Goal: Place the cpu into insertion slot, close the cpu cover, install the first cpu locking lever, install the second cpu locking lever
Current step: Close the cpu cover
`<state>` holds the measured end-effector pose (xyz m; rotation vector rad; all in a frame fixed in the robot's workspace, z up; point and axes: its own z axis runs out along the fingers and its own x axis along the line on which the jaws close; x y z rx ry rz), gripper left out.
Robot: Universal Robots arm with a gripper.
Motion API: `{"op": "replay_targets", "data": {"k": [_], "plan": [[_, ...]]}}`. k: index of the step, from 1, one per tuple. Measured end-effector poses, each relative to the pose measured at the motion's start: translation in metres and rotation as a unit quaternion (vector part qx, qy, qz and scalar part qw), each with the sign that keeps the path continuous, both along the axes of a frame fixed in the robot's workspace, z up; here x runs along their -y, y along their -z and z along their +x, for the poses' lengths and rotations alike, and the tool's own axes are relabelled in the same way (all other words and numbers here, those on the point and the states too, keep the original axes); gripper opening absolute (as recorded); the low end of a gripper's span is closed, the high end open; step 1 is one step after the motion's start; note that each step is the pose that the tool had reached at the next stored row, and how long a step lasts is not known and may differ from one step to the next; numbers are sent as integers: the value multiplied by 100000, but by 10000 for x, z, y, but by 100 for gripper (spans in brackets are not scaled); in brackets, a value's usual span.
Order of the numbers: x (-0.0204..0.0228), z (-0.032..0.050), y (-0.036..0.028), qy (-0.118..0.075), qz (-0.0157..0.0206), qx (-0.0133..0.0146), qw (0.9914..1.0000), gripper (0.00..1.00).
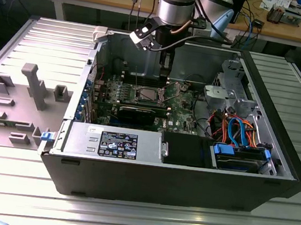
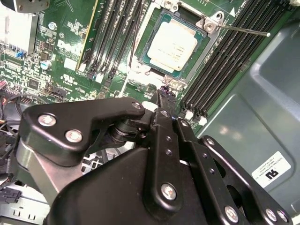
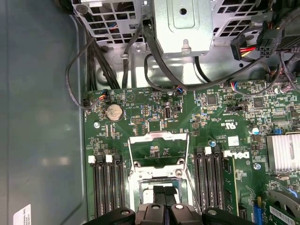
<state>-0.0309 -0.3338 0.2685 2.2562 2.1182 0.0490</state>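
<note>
In the exterior view the gripper, fingers pinched together on nothing, hangs over the board with the cpu at its seven o'clock, seated in the insertion slot; the cpu cover stands open

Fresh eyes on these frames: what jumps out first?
The open black computer case on the ribbed metal table, with the robot arm's black gripper hanging inside it above the green circuit board. In the second wrist view, the square silver-grey cpu sits in the insertion slot near the gripper, and a thin silver lever rod juts out beside it.
</note>
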Motion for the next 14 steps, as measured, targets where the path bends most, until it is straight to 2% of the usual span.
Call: {"op": "replay_targets", "data": {"k": [8, 14], "plan": [[1, 0, -7, 0, -23, -16, 100000, 11], [0, 0, -52, -2, 43, -8, 100000, 11]]}}
